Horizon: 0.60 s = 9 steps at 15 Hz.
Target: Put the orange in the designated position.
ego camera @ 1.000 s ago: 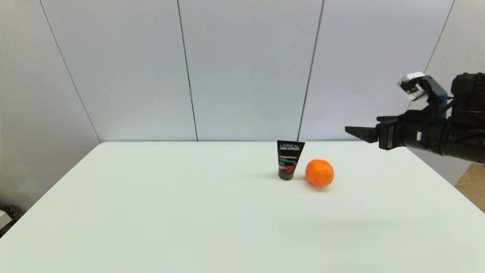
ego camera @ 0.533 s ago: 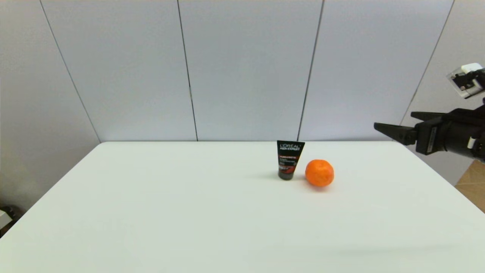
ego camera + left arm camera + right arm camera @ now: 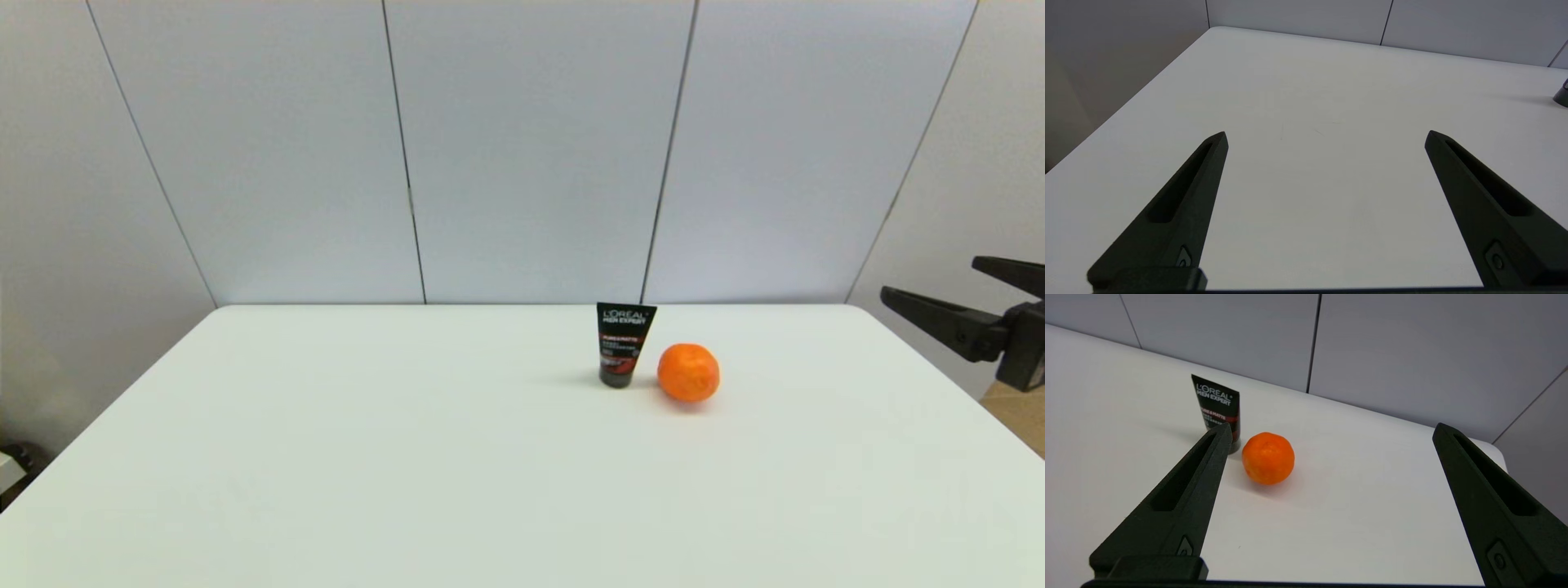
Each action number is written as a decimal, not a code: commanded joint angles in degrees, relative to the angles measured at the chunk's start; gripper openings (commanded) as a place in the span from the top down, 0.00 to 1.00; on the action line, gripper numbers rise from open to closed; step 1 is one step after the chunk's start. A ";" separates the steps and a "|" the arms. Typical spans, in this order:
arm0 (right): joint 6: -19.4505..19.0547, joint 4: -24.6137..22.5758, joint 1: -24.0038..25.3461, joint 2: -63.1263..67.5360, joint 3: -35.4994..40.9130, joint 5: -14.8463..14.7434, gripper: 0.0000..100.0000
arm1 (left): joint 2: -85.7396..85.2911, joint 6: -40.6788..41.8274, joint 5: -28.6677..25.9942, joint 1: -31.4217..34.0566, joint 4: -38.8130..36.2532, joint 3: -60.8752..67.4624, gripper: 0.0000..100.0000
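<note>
Right claw [image 3: 1331, 430] spread wide and empty, held off the worktop's right edge, well apart from the fruit, fingers [image 3: 939, 314] pointing in toward it. Left claw [image 3: 1327, 136] likewise parted and empty, parked above bare worktop [image 3: 1306, 102] near the left side, out of the head view. Orange [image 3: 688, 372] resting on the worktop right of centre toward the far edge, just beside the black tube [image 3: 624, 344]; contact between the two possibly absent, the gap too slight to judge. Fruit small, near-spherical, bright, with dimpled matte rind; probably light, firm yet slightly yielding, apt to roll on the smooth surface if nudged off centre. Best hold judged across the widest girth, pads on opposite flanks, approached from the side away from the tube, with moderate squeeze to spare the rind. Tube upright on its cap, glossy plastic, flattened crimp uppermost, red band mid-body, likely easy to topple. Worktop white, matte, unmarked, corners rounded; designated position not distinguishable on it. Backdrop of pale grey seamed panels [image 3: 531, 147].
</note>
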 commanded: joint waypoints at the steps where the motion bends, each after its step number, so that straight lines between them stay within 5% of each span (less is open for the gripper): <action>1: -0.43 -0.11 0.07 -8.74 4.31 0.17 0.00 | 0.07 -0.04 0.03 0.04 -0.02 0.00 0.00; 9: -0.52 -0.11 0.16 -23.42 12.22 0.52 0.00 | 0.07 -0.04 0.03 0.04 -0.02 0.00 0.00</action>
